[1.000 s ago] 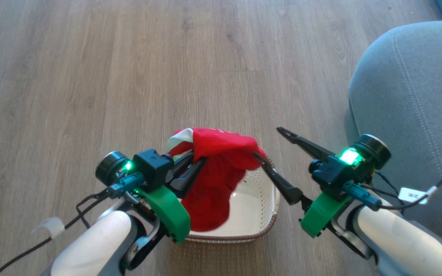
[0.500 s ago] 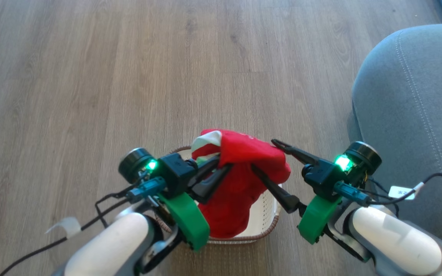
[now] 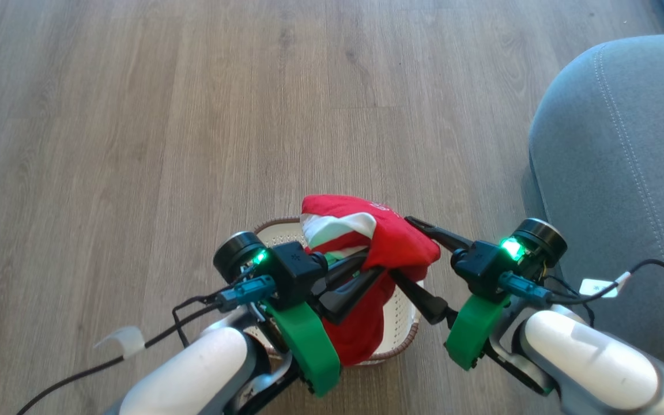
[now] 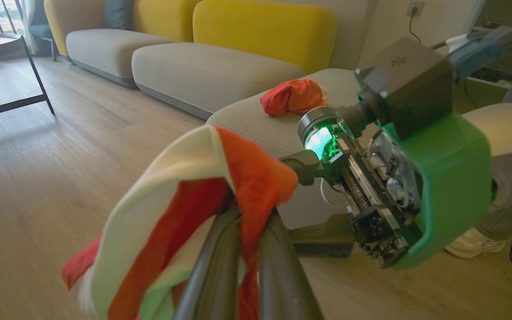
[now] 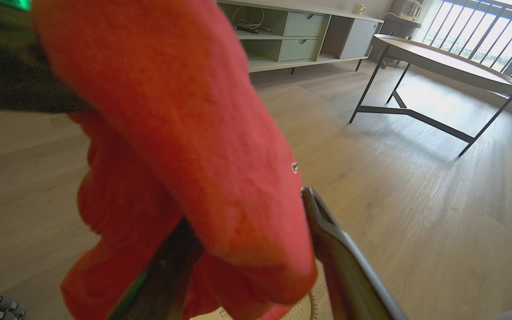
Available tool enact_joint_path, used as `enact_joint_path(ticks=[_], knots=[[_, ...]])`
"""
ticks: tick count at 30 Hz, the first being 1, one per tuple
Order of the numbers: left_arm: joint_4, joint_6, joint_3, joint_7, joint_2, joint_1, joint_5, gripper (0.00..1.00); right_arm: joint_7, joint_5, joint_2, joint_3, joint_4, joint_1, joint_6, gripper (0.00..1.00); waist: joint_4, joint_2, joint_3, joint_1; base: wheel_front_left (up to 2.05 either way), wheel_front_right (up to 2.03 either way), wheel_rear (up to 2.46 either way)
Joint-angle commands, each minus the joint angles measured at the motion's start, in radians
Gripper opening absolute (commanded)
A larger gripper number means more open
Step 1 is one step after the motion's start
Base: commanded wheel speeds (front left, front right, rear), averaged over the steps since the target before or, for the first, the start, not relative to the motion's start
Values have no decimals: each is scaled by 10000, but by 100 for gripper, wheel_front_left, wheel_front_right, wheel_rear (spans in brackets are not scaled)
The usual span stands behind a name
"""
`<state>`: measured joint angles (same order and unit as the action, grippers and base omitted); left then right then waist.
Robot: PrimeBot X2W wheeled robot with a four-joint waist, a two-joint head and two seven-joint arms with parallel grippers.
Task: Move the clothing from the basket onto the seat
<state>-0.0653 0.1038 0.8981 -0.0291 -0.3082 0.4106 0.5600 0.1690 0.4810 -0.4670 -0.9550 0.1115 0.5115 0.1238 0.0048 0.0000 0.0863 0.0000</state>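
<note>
Two grippers are meeting over the basket (image 3: 399, 314), which is standing on the wooden floor (image 3: 193, 115) near the seat (image 3: 614, 150), to its left. The left gripper (image 3: 373, 262) is holding the clothing (image 3: 392, 239), a red garment with white panels. Its jaws are clenched on a bunched fold, and the left wrist view is showing red and white cloth pinched between the two dark fingers (image 4: 211, 271). The garment is hanging above the basket, its lower end drooping toward the basket's near rim. The right gripper (image 3: 401, 248) is facing the left one from the other side. Its jaws are standing released and spread wide, with the red bundle lying between them, one finger running along the cloth's far edge and the other tucked under it. Whether those fingers are pressing on the fabric cannot be told. A second red garment (image 4: 292, 96) is lying crumpled on top of the seat, well apart from the basket. Beyond it, a sofa (image 4: 260, 31) with yellow backrests is standing on the same floor.
</note>
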Motion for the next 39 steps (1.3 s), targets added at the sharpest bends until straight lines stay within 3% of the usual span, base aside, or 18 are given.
enact_joint_path(ticks=[1, 2, 3, 4, 24, 31, 33, 36, 37, 38, 39], knots=[[-249, 47, -314, -123, -26, 602, 47, 0, 139, 108, -34, -15, -237, 225, 69, 49, -1, 0, 15, 0, 0, 0, 0], [-210, 59, -278, -140, -4, 607, 77, 0, 142, 155, -34, -63, -241, 240, 69, 31, -6, 0, 18, 0, 0, 0, 0], [-210, 59, -278, -140, -4, 607, 77, 0, 142, 155, -34, -63, -241, 240, 69, 31, -6, 0, 18, 0, 0, 0, 0], [-130, 75, -236, -190, 11, 625, 101, 0, 131, 248, -46, -155, -257, 271, 69, 0, -22, 0, 26, 0, 0, 0, 0], [231, -9, -226, -417, -74, 739, 106, 0, 149, 740, -233, -65, -267, 294, 69, 0, -186, 0, 112, 0, 0, 0, 0], [303, -54, -194, -459, -100, 760, 82, 15, 150, 732, -219, 64, -263, 251, 69, 0, -201, 0, 109, 0, 0, 0, 0], [326, -73, -187, -472, -112, 750, 82, 22, 154, 723, -207, 88, -259, 224, 69, 0, -207, 0, 97, 0, 0, 0, 0], [344, -104, -172, -481, -134, 750, 63, 42, 160, 710, -199, 121, -259, 185, 69, 0, -215, 0, 85, 0, 0, 0, 0], [351, -124, -167, -483, -144, 754, 44, 56, 162, 706, -196, 137, -258, 172, 69, 0, -219, 0, 81, 0, 0, 0, 0], [363, -163, -165, -500, -154, 751, 25, 100, 167, 701, -188, 168, -260, 149, 69, 0, -233, 0, 72, 0, 0, 0, 0], [372, -188, -169, -512, -158, 752, 11, 100, 170, 700, -187, 186, -262, 141, 69, 0, -243, 0, 73, 0, 0, 0, 0]])
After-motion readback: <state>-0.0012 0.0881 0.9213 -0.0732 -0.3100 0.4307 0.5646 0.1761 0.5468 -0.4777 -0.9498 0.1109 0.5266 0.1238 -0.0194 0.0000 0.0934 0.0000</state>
